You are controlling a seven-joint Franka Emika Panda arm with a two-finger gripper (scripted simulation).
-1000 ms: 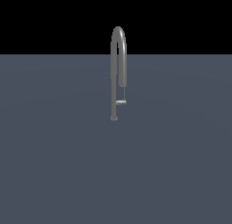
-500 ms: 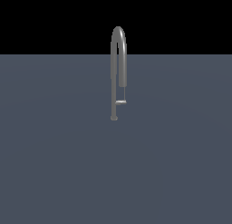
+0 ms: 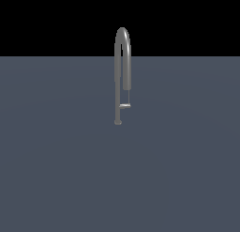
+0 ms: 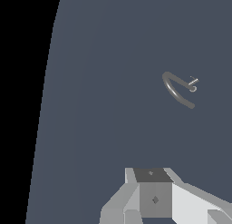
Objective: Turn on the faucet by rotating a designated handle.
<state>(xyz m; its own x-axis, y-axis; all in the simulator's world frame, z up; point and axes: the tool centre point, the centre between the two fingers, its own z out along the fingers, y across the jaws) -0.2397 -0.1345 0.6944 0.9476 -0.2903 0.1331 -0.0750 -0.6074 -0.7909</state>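
Gripper [image 4: 154, 205] shows only as a white body at the wrist view's edge, fingertips cut off, so can't tell if wide or narrow; it's well apart from the faucet [image 3: 122, 71], nothing held. Faucet stands alone on the grey floor [image 3: 56, 170], w/ the handle [image 3: 124, 105] low by the pipe's shorter end. Step looks like approach: next move needs closing in on the handle, lining up to push it round.

No readable text, labels, brands, numbers or signs in either view. The tall slim grey metal arched faucet [image 3: 122, 71] is unmarked, the flat blue-grey tabletop [image 3: 56, 170] is plain, and the white blocky hand [image 4: 154, 196] in the wrist view carries no lettering.
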